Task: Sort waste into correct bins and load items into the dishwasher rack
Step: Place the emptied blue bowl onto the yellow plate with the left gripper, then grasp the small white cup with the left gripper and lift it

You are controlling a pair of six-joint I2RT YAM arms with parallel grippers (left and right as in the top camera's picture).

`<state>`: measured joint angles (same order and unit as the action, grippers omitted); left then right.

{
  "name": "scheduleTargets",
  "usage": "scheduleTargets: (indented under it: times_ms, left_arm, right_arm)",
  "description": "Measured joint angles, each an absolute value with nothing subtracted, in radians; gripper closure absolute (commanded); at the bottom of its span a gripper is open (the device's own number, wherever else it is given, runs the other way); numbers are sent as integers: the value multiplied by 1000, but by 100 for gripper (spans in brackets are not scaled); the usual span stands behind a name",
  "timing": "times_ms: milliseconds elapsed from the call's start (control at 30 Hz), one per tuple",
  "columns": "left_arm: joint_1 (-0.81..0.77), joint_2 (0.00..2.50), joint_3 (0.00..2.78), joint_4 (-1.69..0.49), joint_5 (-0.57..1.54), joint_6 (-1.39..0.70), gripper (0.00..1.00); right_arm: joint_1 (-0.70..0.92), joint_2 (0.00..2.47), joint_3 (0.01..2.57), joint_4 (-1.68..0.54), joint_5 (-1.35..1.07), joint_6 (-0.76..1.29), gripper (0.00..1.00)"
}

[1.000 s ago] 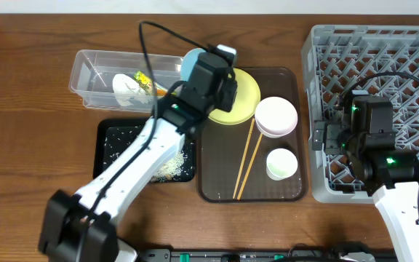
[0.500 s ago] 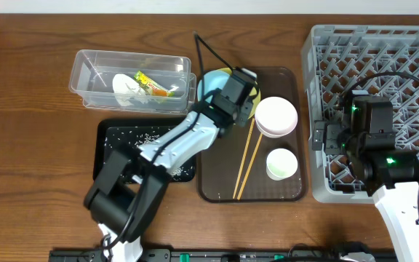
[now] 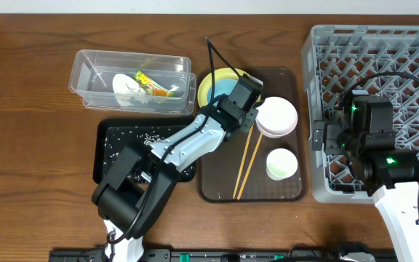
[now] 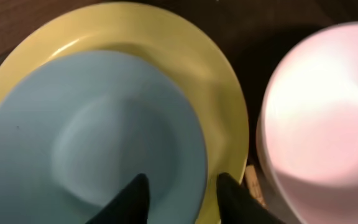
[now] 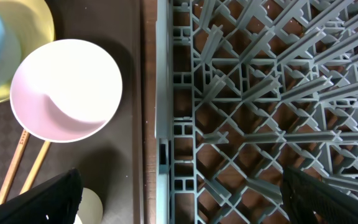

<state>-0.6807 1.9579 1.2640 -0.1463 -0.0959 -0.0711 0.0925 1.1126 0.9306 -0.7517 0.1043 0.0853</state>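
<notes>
Right now your left gripper [image 4: 185, 198] hangs over the 11 o'clock corner of the tray [image 3: 268, 191]. Its jaws are apart and straddle the rim of the blue plate [image 4: 98, 143]. One finger is over the plate's face, and the other is over the yellow plate [image 4: 166, 37] beneath it. The wrist view does not let you tell whether either finger touches the rim.

The blue plate lies stacked on the yellow plate but off-centre, so from overhead a yellow crescent shows on the 10 o'clock side. Just beside the stack, at the tray's 2 o'clock, sits the pink bowl [image 3: 276, 116], upright. The cup [image 3: 282, 164] stands at the tray's 4 o'clock, apart from the bowl. The chopsticks [image 3: 246, 160] lie side by side, running from near the bowl down toward the tray's 6 o'clock edge.

At the table's [image 3: 35, 145] 10 o'clock you have the clear bin [image 3: 86, 73], with crumpled waste [image 3: 133, 86] inside. A black tray [image 3: 99, 145] speckled with white crumbs lies at the brown tray's 9 o'clock, partly under your left arm.

Your right gripper [image 5: 182, 193] hangs over the 9 o'clock wall of the rack [image 3: 384, 58], with its jaws spread wide.
</notes>
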Motion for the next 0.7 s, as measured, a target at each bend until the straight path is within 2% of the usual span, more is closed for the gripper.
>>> scheduleTargets:
  times_ms: [167, 300, 400, 467, 700]
  left_arm:
    - [-681, 1924, 1264, -232, -97, -72, 45]
    - [-681, 1824, 1264, -322, -54, -91, 45]
    - [-681, 1734, 1264, -369, 64, -133, 46]
    - [-681, 1702, 1265, -387, 159, -175, 50]
    - [-694, 1720, 1266, -448, 413, -295, 54]
  right_arm:
    - [93, 1113, 931, -752, 104, 85, 1]
    - [93, 1113, 931, -752, 104, 85, 1]
    - [93, 1113, 931, -751, 104, 85, 1]
    - [93, 1113, 931, -752, 104, 85, 1]
    - [93, 1113, 931, -751, 104, 85, 1]
